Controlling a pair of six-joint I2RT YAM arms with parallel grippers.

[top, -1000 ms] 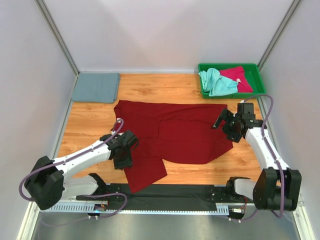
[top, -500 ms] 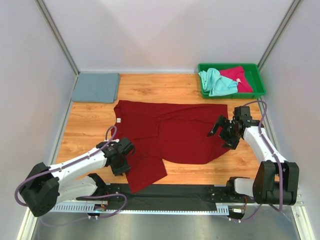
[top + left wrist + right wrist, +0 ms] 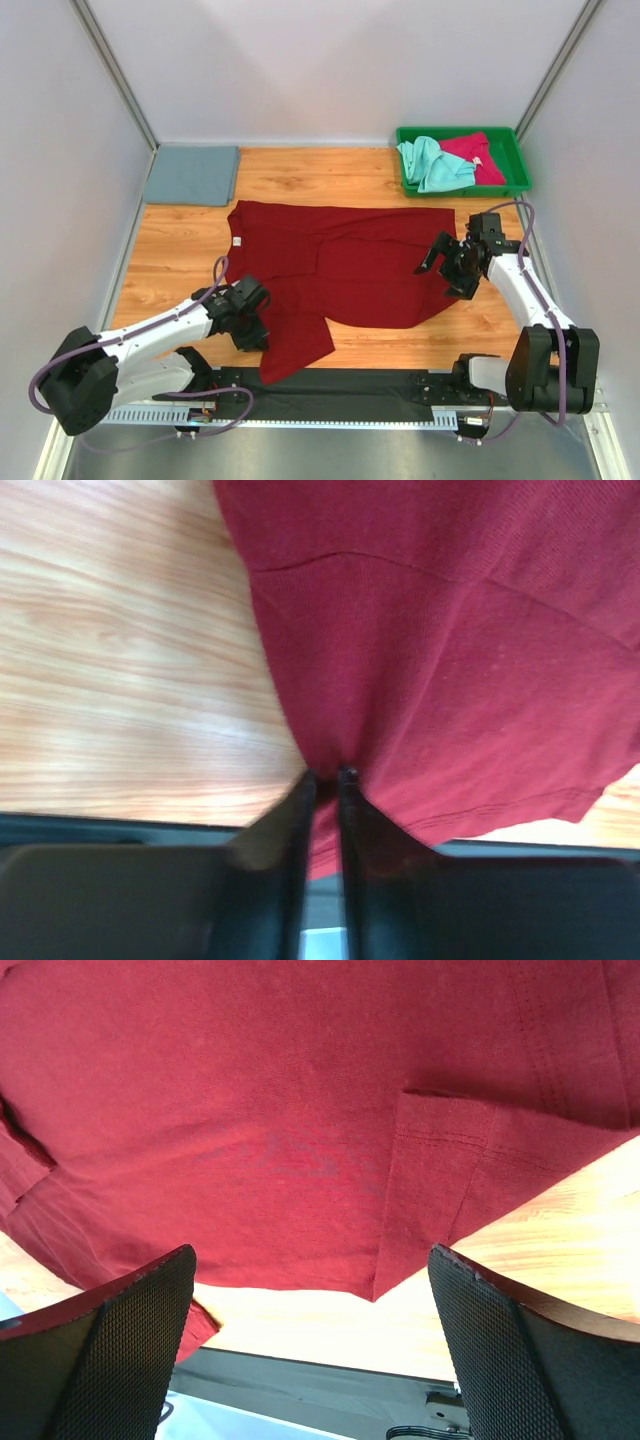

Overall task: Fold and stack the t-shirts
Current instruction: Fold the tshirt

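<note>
The dark red t-shirt lies spread across the middle of the wooden table, one part hanging toward the front edge. My left gripper is shut on its left edge, cloth pinched between the fingers in the left wrist view. My right gripper is open and empty, hovering over the shirt's right edge. The slate grey-blue t-shirt lies folded at the back left. The mint green t-shirt and the pinkish-red t-shirt lie crumpled in the tray.
A green plastic tray stands at the back right corner. White walls close in the table on three sides. A black strip runs along the front edge between the arm bases.
My left gripper has moved down toward the front edge along the shirt's left side and closed on the cloth. My right gripper has moved slightly toward the front edge over the shirt's right edge and stays open.
</note>
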